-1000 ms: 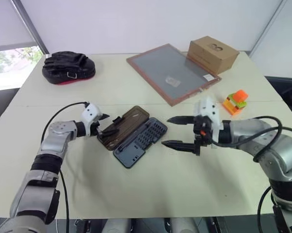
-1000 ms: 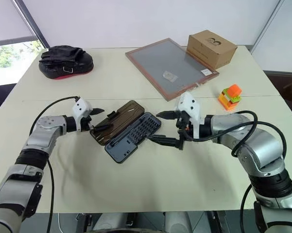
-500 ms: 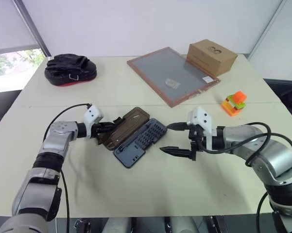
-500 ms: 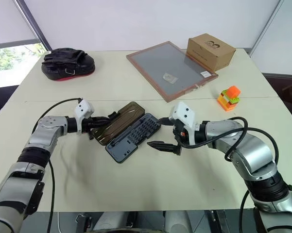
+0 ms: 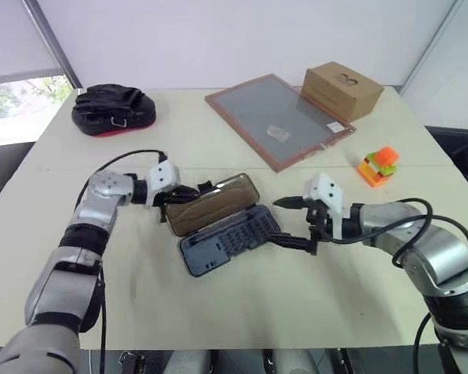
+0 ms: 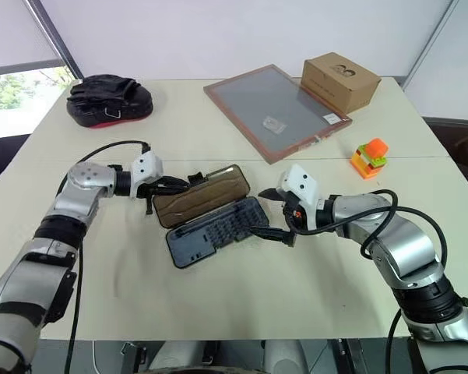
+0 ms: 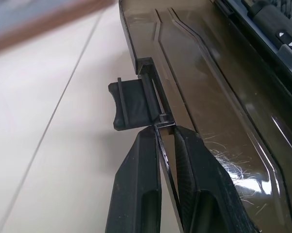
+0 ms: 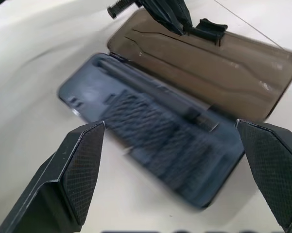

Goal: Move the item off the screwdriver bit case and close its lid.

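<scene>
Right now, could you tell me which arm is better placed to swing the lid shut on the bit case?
The left. Its fingers are already pinched on the lid edge beside the latch tab. The right gripper waits open at the tray's end, probably to steady it.

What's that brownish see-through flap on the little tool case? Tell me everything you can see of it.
It is the lid of the screwdriver bit case: a flat, brown-tinted translucent plastic panel with rounded corners, moulded ridges and a small black latch tab on its long free edge. It is open, hinged along the dark tray and raised off the table. The left gripper is shut on its edge beside the tab. Its glossy surface shows fine scratches.
</scene>
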`<state>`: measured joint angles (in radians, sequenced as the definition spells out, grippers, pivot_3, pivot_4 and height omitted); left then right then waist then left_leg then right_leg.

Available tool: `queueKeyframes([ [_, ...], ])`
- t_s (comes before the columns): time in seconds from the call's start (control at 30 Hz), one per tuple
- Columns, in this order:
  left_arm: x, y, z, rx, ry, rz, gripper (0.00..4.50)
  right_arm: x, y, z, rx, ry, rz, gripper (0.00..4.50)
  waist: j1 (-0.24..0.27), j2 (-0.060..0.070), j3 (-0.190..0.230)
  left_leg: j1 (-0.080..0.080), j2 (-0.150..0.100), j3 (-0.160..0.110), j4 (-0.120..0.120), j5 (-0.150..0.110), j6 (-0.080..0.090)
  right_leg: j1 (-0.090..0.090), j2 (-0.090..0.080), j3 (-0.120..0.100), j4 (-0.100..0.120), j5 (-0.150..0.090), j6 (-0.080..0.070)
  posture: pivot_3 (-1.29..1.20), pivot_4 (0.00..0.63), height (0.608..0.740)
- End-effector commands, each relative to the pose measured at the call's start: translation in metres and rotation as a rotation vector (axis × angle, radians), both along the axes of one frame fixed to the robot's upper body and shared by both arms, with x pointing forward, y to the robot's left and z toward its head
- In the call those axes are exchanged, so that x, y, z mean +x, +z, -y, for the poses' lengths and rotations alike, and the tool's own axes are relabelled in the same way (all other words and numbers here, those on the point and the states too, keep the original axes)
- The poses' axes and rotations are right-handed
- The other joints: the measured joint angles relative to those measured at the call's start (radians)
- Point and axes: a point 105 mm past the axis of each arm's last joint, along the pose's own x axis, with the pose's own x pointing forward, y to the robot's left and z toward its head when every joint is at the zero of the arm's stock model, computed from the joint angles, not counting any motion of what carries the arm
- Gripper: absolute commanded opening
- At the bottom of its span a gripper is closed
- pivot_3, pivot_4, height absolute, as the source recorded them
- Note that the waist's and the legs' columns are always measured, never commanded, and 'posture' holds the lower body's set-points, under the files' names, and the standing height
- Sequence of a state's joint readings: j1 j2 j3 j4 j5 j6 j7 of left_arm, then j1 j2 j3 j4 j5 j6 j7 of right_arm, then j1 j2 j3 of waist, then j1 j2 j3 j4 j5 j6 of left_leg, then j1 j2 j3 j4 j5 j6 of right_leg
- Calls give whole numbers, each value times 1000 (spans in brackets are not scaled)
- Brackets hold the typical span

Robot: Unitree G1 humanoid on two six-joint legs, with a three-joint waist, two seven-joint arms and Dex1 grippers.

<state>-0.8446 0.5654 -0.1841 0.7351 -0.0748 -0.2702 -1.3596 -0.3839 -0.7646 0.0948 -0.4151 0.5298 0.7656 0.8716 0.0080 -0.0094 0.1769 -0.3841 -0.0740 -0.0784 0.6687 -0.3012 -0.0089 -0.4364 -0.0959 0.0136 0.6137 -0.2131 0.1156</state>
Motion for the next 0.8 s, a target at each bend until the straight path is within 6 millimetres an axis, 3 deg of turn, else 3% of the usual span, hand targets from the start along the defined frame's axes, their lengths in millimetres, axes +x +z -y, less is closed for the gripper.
queueKeyframes([
  [0.03, -11, 10, 7, 67, -148, 40, 87, 2, 7, 2, 8, -6, 38, 4500, -4, 0, 0, -3, 0, 1, 0, 1, -1, -3, 0, 0, 0, 0, 0, 0, 150, 740],
  [0.23, -6, -18, 7, 258, -218, 158, 87, -1, 5, 8, 6, -35, 29, 4500, -15, 0, 0, -5, 0, 1, 0, 1, -1, -6, 1, 0, 1, 0, 0, 0, 150, 740],
  [0.6, 12, -21, 13, 218, -121, 198, 87, -5, 5, 12, 0, -63, 19, 4500, 5, 0, 0, -4, 0, -1, 15, -5, 9, 3, 1, 0, 2, 3, 6, 0, 150, 740],
  [0.8, 19, -15, 14, 185, -61, 274, 2948, -4, 5, 12, -7, -58, 18, 4500, 3, 0, 0, -1, 0, -1, 16, -5, 9, 6, 2, 0, 3, 4, 6, 0, 150, 740],
])
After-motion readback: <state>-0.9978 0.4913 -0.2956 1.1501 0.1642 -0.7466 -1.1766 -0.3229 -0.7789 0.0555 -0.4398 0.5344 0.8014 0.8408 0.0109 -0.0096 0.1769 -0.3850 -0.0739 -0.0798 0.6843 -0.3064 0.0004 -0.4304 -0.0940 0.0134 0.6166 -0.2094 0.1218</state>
